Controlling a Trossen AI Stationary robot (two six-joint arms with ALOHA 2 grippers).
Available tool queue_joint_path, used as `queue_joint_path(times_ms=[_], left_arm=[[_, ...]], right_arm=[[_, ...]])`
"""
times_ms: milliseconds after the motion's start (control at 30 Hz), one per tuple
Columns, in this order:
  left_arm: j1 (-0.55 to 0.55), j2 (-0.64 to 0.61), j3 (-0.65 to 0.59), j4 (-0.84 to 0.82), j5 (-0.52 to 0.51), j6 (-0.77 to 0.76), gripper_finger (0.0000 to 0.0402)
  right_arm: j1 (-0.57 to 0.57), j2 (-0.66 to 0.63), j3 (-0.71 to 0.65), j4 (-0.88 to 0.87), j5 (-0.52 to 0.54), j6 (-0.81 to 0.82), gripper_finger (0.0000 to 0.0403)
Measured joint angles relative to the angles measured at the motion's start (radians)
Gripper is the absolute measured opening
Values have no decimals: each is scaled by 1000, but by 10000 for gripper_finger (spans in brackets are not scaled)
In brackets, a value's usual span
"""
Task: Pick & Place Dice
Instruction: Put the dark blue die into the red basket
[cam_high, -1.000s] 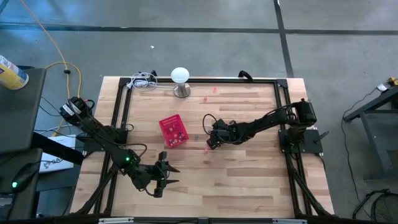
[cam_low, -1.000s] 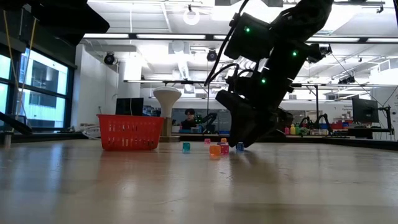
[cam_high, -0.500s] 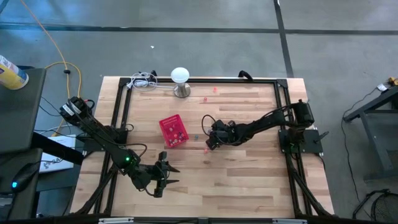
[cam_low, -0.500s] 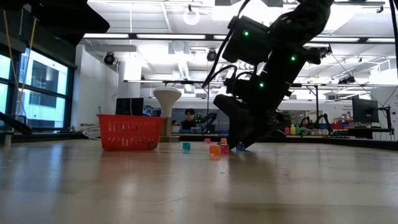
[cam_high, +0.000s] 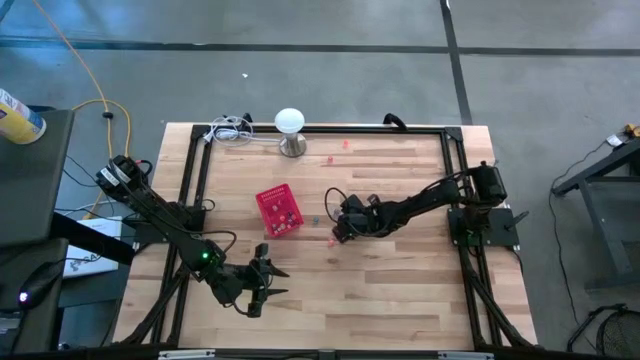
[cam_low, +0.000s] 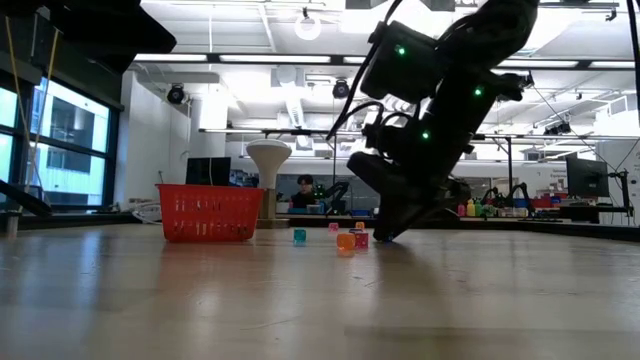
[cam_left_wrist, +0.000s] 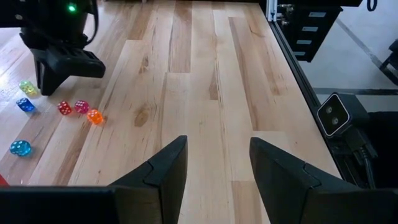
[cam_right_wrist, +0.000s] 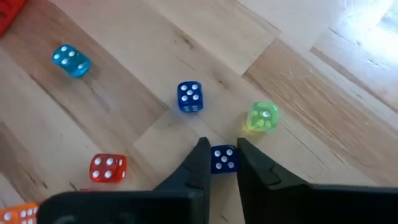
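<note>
The right gripper (cam_right_wrist: 219, 163) has its jaws astride a small dark-blue plastic die (cam_right_wrist: 222, 158) on the wooden surface (cam_right_wrist: 298, 74), seemingly pinching it. Just beyond lie another blue die (cam_right_wrist: 189, 97) and a translucent green die (cam_right_wrist: 263, 117). The grasp looks under way; next comes lifting toward the red mesh basket (cam_high: 279, 210). The left gripper (cam_left_wrist: 214, 165) waits, parted.

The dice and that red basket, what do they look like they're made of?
The dice look like translucent glossy plastic: light glows through the green one, and the white pips are crisp. The red basket seems moulded plastic mesh, judging by its slotted walls. The table looks like lightly finished wooden planks with visible grain.
</note>
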Motion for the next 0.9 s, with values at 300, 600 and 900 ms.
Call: queue_joint_path(times_ms=[300,600,900], left_arm=[[0,0,0,1,0,5,166],[0,0,0,13,0,19,166],[0,0,0,22,0,19,166]], right_arm=[[77,-35,75,54,11,-144,30],[93,-25,239,244,22,-431,30],[1,78,352,297,-124,-516,30]])
